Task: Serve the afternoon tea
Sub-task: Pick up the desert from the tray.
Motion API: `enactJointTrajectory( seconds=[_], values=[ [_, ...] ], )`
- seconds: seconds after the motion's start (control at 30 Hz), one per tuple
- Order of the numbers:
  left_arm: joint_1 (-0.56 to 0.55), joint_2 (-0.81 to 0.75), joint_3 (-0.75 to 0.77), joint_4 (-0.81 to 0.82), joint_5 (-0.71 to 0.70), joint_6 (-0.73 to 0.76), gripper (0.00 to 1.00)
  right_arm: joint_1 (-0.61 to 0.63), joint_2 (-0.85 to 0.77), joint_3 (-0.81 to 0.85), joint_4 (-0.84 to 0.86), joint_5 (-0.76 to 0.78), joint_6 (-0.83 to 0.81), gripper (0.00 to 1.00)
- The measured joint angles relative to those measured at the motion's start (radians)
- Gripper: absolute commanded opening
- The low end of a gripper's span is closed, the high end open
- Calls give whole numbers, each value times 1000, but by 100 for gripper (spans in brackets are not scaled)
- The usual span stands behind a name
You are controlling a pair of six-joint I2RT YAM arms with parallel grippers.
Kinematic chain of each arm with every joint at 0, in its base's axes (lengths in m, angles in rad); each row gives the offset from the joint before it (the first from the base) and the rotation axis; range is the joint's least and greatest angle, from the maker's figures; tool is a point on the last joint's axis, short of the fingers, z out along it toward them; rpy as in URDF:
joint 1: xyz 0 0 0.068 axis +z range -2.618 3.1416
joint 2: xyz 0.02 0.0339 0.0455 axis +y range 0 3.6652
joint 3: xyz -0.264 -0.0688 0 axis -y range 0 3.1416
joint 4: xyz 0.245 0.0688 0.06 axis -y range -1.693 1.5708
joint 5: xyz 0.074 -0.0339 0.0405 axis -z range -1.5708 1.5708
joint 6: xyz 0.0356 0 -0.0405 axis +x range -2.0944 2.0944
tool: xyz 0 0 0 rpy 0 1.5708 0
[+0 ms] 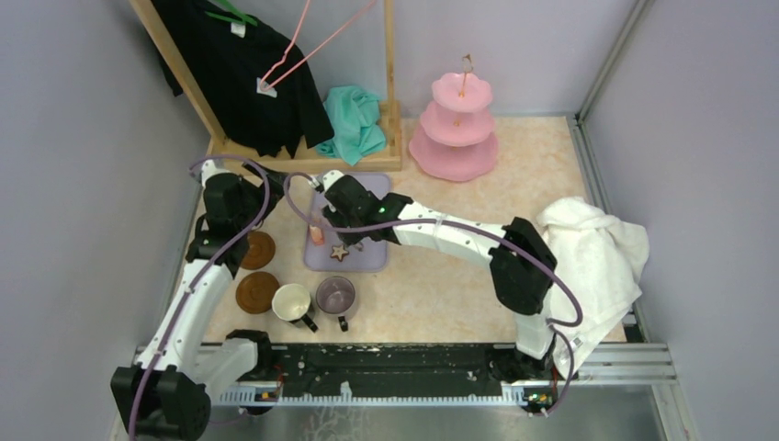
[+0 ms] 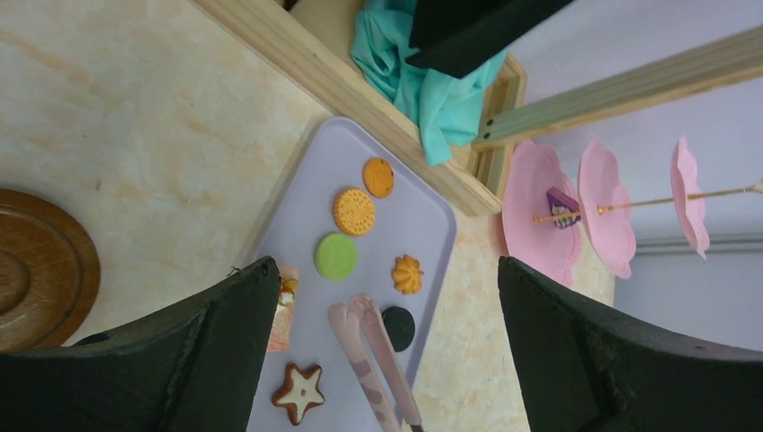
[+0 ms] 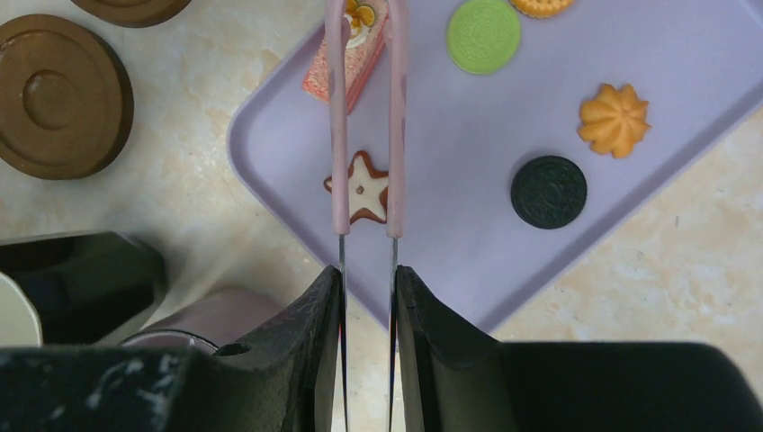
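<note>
Clenching pink tongs (image 3: 338,135), the right pincer (image 3: 367,279) holds their tips in the air near a pink cake slice (image 3: 360,54) at the edge of the lilac tray (image 3: 468,207), with the star cookie (image 3: 364,187) beneath the arms. The left pincer (image 2: 387,279) hangs released above the counter (image 2: 135,135) beside the tray. The pink three-tier stand (image 1: 455,129) stands well apart.

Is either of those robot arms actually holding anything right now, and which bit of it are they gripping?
The right end effector pinches a pair of pink tongs by their thin metal rear end. The left end effector is open and holds nothing.
</note>
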Motion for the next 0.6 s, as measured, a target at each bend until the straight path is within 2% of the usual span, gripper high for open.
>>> enactJointTrajectory(
  seconds=[0.27, 0.6],
  values=[
    [77, -64, 5, -37, -54, -20, 97, 0, 133, 179, -176, -37, 67, 27],
    [80, -113, 5, -40, -87, -30, 97, 0, 205, 371, -316, -65, 141, 29]
  ],
)
